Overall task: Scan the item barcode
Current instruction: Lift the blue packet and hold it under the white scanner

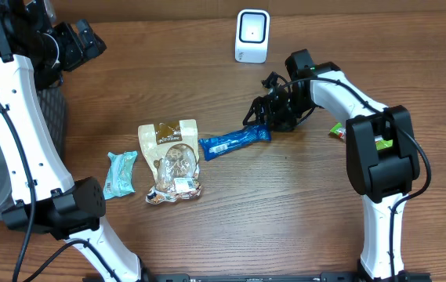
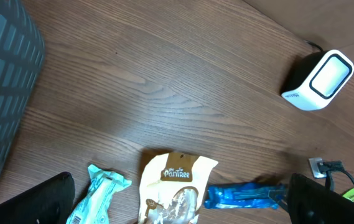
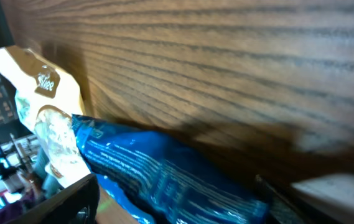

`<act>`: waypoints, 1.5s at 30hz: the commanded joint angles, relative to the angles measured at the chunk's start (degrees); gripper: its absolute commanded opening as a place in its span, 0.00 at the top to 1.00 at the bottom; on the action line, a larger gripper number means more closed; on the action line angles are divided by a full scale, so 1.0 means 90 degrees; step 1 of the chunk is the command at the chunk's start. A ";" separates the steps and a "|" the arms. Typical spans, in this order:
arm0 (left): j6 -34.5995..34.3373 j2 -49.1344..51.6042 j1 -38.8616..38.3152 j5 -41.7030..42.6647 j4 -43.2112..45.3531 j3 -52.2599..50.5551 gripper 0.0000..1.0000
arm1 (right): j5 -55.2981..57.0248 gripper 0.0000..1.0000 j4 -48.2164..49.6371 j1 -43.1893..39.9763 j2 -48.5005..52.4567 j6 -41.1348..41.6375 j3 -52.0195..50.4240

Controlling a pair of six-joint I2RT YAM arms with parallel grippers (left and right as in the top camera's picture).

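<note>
The right claw (image 1: 260,119) stands open, jaws astride the end of the blue snack bar (image 1: 234,142), which lies flat between them. The white scanner (image 1: 252,36) sits well beyond. If the claw pinches only slick wrapper, the bar may slip or droop, hiding its barcode.

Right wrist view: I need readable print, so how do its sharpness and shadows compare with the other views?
Right wrist view: blurred close-up, blue wrapper print smeared, dark shadow on the table beside it. Left wrist view: sharper, white scanner evenly lit. Overhead view: sharpest, soft shadows, no strong glare.
</note>
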 commanded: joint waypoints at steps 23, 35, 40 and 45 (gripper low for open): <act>0.0141 -0.0097 -0.0049 -0.0036 -0.0002 0.0095 0.00 | 0.0704 0.41 0.0155 0.0219 0.0270 0.1411 -0.0209; 0.0143 -0.0097 -0.0049 -0.0034 -0.0002 0.0095 0.00 | 0.0716 0.96 0.0160 0.0289 0.0255 0.1447 -0.0194; 0.0143 -0.0097 -0.0049 -0.0034 -0.0002 0.0095 0.00 | 0.0556 0.96 -0.0571 0.0027 -0.0126 0.0775 0.0197; 0.0143 -0.0097 -0.0049 -0.0036 -0.0002 0.0095 0.00 | 0.0277 0.96 -0.1178 -0.0471 -0.0971 0.0685 0.0415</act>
